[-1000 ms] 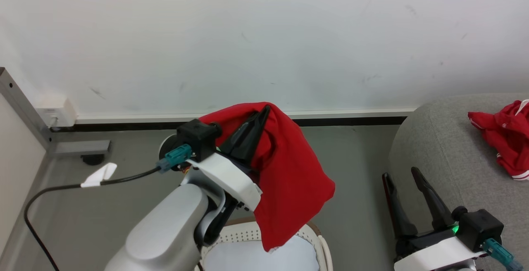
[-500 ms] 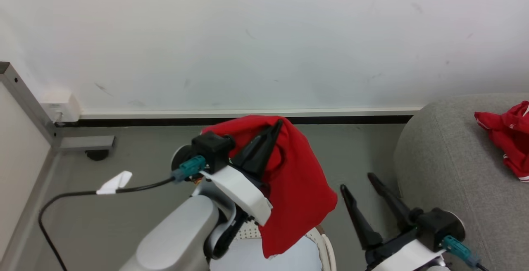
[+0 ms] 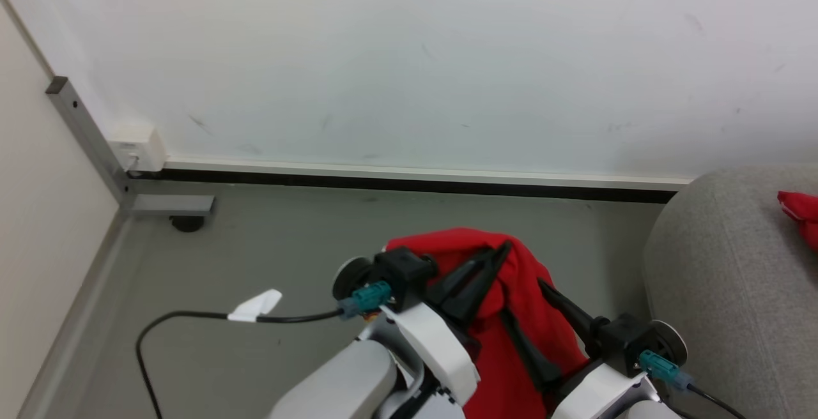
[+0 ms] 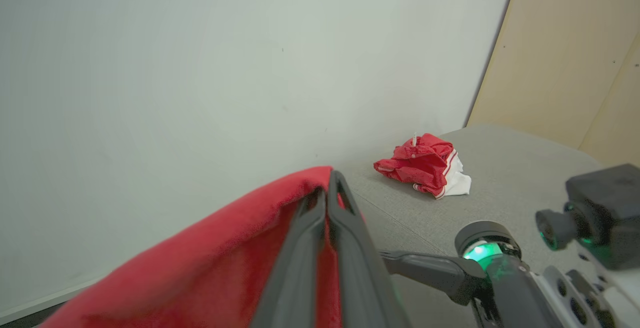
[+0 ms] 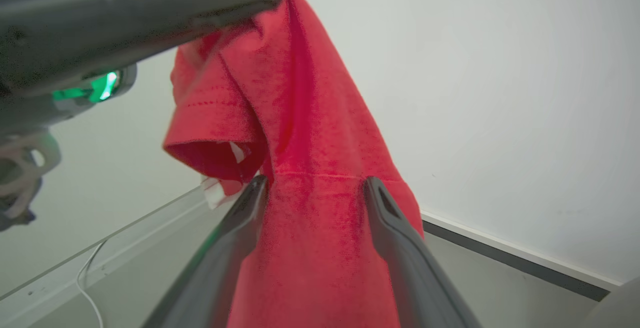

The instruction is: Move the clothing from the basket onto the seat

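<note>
the left end effector has its two dark fingers pressed together on a fold of the plain red garment, pinching it at the top so the cloth drapes down from the fingertips, clear of the grey floor. in the left wrist view the same shut fingers run up the middle with red fabric bunched along their left side. the right end effector sits just beside it, fingers spread, reaching into the hanging cloth from the right. in the right wrist view its fingers stand apart with the red cloth hanging between them, a hemmed sleeve opening showing to the upper left; whether the fingers touch the fabric cannot be told. the second piece of clothing, a red jersey with white stripes, lies crumpled on the seat, toward the seat's edge by the wall, well apart from both end effectors. a black cable with a white tag trails across the floor to the left arm.
</note>
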{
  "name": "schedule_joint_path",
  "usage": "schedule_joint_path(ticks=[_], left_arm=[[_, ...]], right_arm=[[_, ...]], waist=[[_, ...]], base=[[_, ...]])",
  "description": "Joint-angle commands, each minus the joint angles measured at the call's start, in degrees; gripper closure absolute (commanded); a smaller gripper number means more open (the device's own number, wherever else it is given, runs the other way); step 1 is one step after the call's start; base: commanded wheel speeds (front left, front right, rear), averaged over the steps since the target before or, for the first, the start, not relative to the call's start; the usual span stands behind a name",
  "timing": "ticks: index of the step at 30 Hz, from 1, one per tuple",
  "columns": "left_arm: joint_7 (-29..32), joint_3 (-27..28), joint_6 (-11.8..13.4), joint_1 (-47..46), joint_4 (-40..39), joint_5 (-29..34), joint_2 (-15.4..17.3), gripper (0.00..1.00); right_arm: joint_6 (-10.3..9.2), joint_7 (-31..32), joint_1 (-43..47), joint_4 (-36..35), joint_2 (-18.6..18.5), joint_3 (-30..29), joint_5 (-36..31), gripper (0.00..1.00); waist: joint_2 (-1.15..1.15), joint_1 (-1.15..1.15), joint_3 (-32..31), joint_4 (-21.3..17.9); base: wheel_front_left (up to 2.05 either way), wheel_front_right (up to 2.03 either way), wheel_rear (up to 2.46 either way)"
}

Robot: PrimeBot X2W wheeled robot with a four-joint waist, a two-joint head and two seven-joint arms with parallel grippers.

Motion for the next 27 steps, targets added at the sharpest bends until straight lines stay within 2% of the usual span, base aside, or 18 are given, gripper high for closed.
schedule_joint_path(ticks=[1, 8, 17, 18, 19, 21, 27], left_arm=[[0.17, -0.62, -0.27, 0.87, -0.16, 0.33, -0.44, 1.00], [0.49, -3.97, -0.97, 1.73, -1.55, 0.64, -1.95, 1.00], [1.35, -6.09, -0.92, 2.05, -4.41, 0.67, -2.47, 1.00], [1.47, -6.19, -0.89, 2.07, -4.60, 0.60, -2.46, 1.00], [1.53, -6.25, -0.84, 2.09, -4.75, 0.52, -2.43, 1.00], [1.63, -6.26, -0.60, 2.23, -4.97, 0.37, -2.21, 1.00], [1.66, -5.96, -0.18, 2.28, -4.83, -0.22, -1.47, 1.00]], right_arm=[[-0.13, 0.04, -0.85, 1.41, 0.04, -0.07, 0.18, 0.00], [-0.13, 0.04, -1.69, 8.00, 0.18, 0.22, -0.01, 0.00], [-0.13, 0.04, -2.49, 11.77, 0.87, -0.61, 0.64, 0.00], [-0.13, 0.04, -2.52, 12.09, 1.00, -0.66, 0.72, 0.26], [-0.13, 0.04, -2.60, 12.37, 1.12, -0.69, 0.84, 0.61], [-0.13, 0.04, -2.67, 12.50, 1.25, -0.79, 1.00, 1.00], [-0.13, 0.03, -2.51, 11.55, 1.36, -1.00, 1.42, 1.00]], waist=[[0.00, 0.00, -0.01, 0.90], [0.00, 0.00, -0.18, 3.43], [0.00, 0.00, -0.68, 5.71], [0.00, 0.00, -0.76, 5.92], [0.00, 0.00, -0.85, 6.12], [0.00, 0.00, -1.02, 6.49], [0.00, 0.00, -1.41, 6.99]], base=[[0.00, 0.00, 0.00], [0.00, 0.00, 0.00], [0.00, 0.00, 0.00], [0.00, 0.00, 0.00], [0.00, 0.00, 0.00], [0.00, 0.00, 0.00], [0.00, 0.00, 0.00]])
